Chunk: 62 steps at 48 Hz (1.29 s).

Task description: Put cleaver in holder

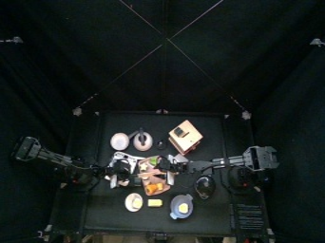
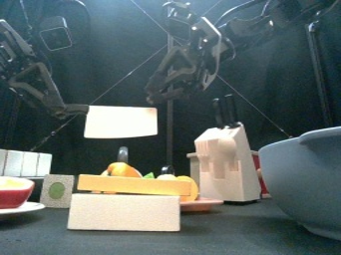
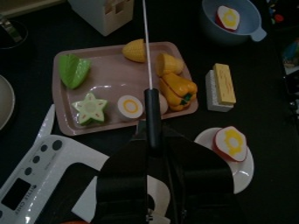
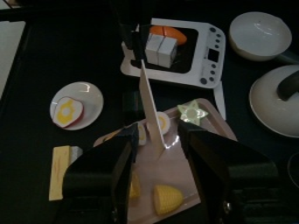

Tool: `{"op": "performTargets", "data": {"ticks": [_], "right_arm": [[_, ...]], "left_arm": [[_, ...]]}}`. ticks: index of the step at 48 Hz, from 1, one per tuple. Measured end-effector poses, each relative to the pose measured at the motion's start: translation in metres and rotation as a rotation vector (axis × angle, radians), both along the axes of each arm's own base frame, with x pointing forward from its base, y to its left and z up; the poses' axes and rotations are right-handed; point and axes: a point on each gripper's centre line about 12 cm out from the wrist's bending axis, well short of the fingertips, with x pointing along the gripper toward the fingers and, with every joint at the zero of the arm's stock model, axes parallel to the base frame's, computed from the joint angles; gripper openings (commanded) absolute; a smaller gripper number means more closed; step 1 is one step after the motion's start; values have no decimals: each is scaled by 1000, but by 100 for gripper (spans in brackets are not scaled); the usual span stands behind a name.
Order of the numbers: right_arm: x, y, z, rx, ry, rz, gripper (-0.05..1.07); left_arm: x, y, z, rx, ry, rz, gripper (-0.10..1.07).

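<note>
While both black arms are gathered over the middle of the black desk (image 1: 102, 128), the cleaver (image 3: 145, 52) is held above a pale pink rectangular tray (image 3: 107, 87) of toy food. In the left wrist view the left end effector (image 3: 149, 144) is seen closed on the cleaver's dark handle, with the blade shown edge-on as a thin line that runs out over the tray toward the tan boxy wooden-looking holder (image 3: 107, 9). The cleaver is not in the holder; the two are apart. In the right wrist view the same blade appears as a pale, narrow wedge (image 4: 152, 105) between the jaws of the right end effector (image 4: 158, 144). Those jaws are spread wide on either side of it, and whether either one touches the blade cannot be told. From above, the holder (image 1: 187, 136) is found just right of the tray, mostly hidden under the right gripper. In the front view it (image 2: 226, 164) is seen standing upright, with dark handles poking out of its top. On the tray a green piece, a star-shaped slice, a halved egg and several orange-yellow pieces are noted. Just beside the tray a yellow butter-like block (image 3: 222, 86) and a small white round plate (image 3: 208, 138) bearing a red-skinned fruit half are recorded. A white flat kitchen scale (image 4: 216, 57) carrying an orange-topped piece is noted in the right wrist view.
</note>
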Motion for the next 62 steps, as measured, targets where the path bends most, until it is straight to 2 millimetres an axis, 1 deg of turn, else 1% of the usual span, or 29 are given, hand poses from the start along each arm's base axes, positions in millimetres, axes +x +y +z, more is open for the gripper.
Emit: {"op": "performTargets", "data": {"ticks": [9, 17, 23, 26, 30, 35, 37, 42, 48, 54, 59, 62], "right_arm": [[-28, 1, 13, 14, -72, 1, 78], [-51, -5, 19, 26, -134, -16, 78], [-68, -18, 25, 29, -203, -52, 78], [-77, -25, 26, 31, -231, -73, 77], [-90, -31, 24, 42, -260, -101, 76], [-102, -37, 17, 59, -278, -136, 70], [-106, -39, 15, 59, -281, -146, 67], [-116, -54, 10, 73, -284, -209, 57], [-124, -66, 2, 81, -266, -265, 47], [-128, -64, -8, 88, -227, -268, 40], [-132, -64, -17, 99, -187, -277, 39], [-134, -64, -21, 108, -168, -285, 39]], "left_arm": [[1, 0, 1, -2, -3, 4, 39], [11, 2, 20, -26, -32, 52, 39], [19, 7, 33, -31, -29, 129, 39], [22, 13, 44, -39, -18, 206, 39], [24, 17, 54, -64, 2, 283, 39], [27, 18, 71, -103, 15, 345, 39], [30, 16, 77, -120, 16, 351, 39], [37, 10, 95, -124, 23, 341, 39], [51, 4, 109, -127, 93, 363, 39], [67, -2, 123, -96, 170, 353, 39], [77, -10, 135, -96, 218, 311, 39], [83, -14, 138, -124, 247, 299, 39]]}}
